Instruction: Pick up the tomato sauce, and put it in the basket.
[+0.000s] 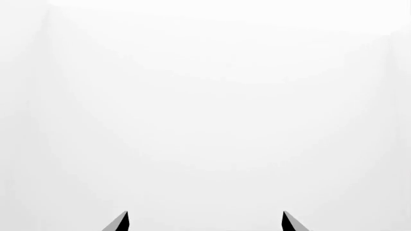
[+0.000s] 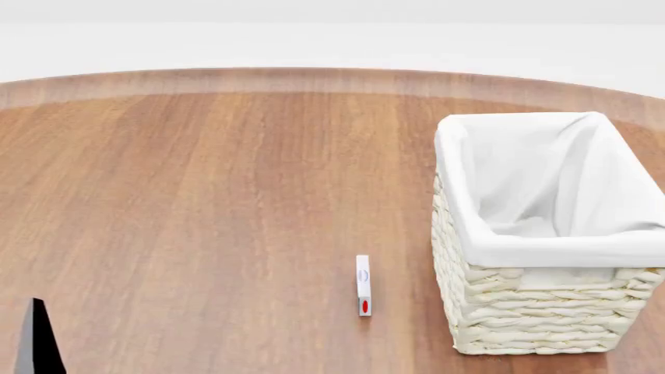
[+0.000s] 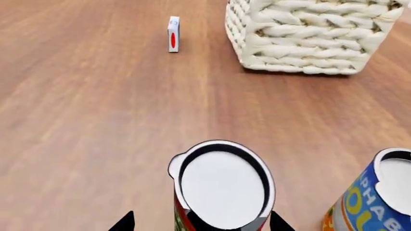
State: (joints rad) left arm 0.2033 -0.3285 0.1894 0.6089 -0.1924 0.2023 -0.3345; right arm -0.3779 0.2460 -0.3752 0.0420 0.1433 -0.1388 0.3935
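Right wrist view tells the story: the tomato sauce (image 3: 222,190) sits bottom centre of the frame, upright, silver top facing the camera, and the two dark tips of the right gripper (image 3: 201,222) poke up on either side of it at the bottom edge. So the jaws are spread wide with the can right between them, long axis vertical. I can't tell if the pads actually touch the can yet, looks like not. A blue-and-yellow can (image 3: 376,197) stands just beside it at the lower right, so a sloppy close could bump that one.

The basket (image 3: 308,36) is up in the top right of that same view, well apart from the can, and a small white box with a red spot (image 3: 173,33) stands near its left side. On the head view the basket (image 2: 540,312) fills the right side and the sauce isn't visible at all.

The left gripper (image 1: 204,222) just stares at blank white, tips apart and empty. My guess: right arm is clearly the one for this grab, left is nowhere near.
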